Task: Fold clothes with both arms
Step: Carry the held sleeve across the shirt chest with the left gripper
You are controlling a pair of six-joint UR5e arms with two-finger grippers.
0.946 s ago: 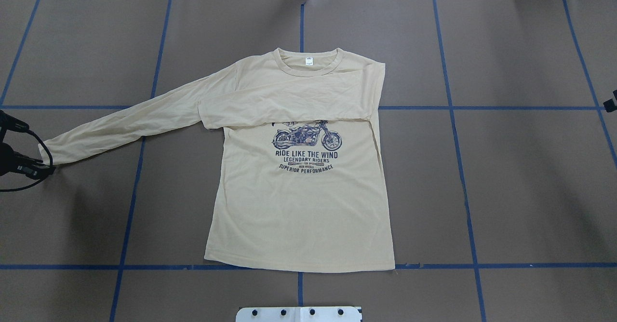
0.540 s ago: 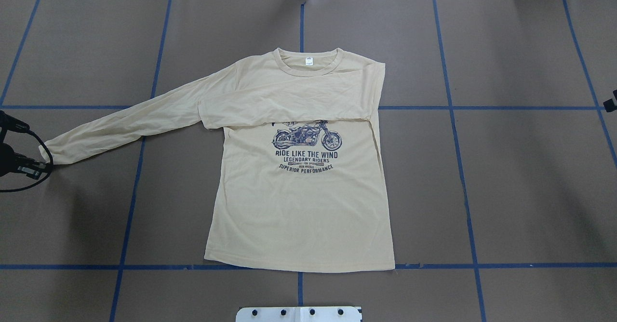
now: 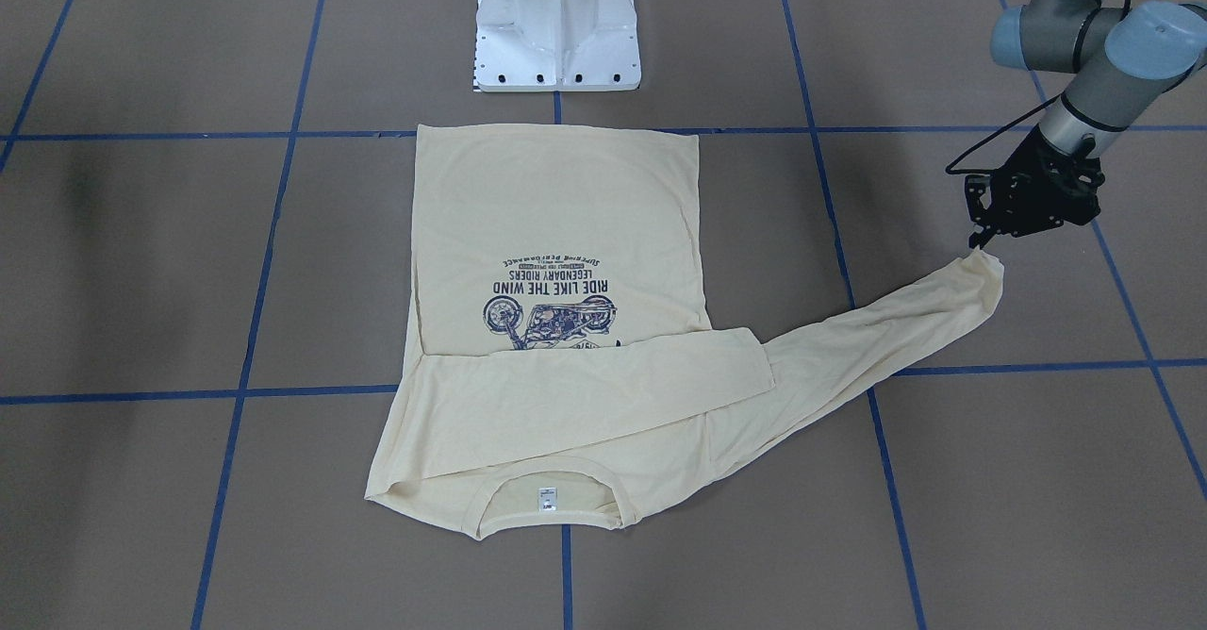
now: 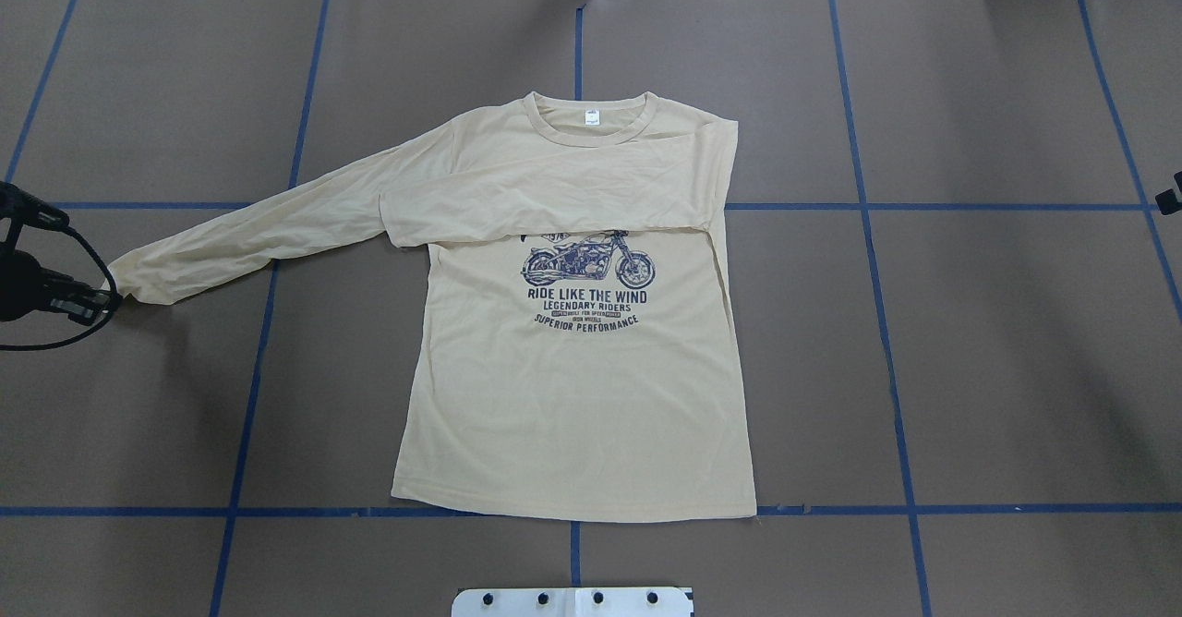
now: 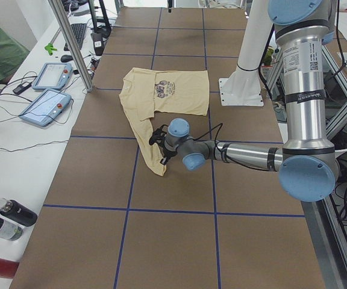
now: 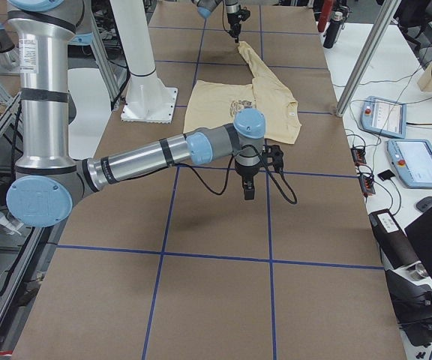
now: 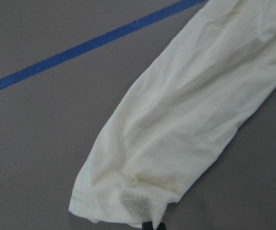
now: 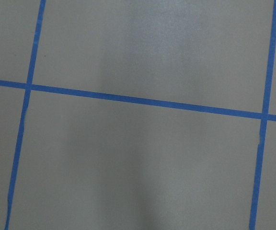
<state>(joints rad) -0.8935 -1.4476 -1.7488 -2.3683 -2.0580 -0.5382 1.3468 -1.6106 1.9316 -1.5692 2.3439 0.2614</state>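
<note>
Cream T-shirt [image 4: 572,395] on brown table [image 4: 970,368], left gripper [image 3: 978,241] pinching sleeve cuff [image 3: 983,276]

Robotics lab, by all signs: a broad brown paper-covered tabletop [image 4: 1016,368] gridded with blue tape lines [image 4: 1016,509], a white bolted metal pedestal [image 3: 558,22] at one edge, and a tall grey-and-silver jointed arm with light blue joint caps [image 5: 303,108]. Alongside runs a white side bench [image 5: 5,180] carrying grey touchscreen control pendants with red buttons [image 5: 44,107]. Bare aluminium frame posts [image 5: 71,45] stand at the tabletop's edge.
</note>
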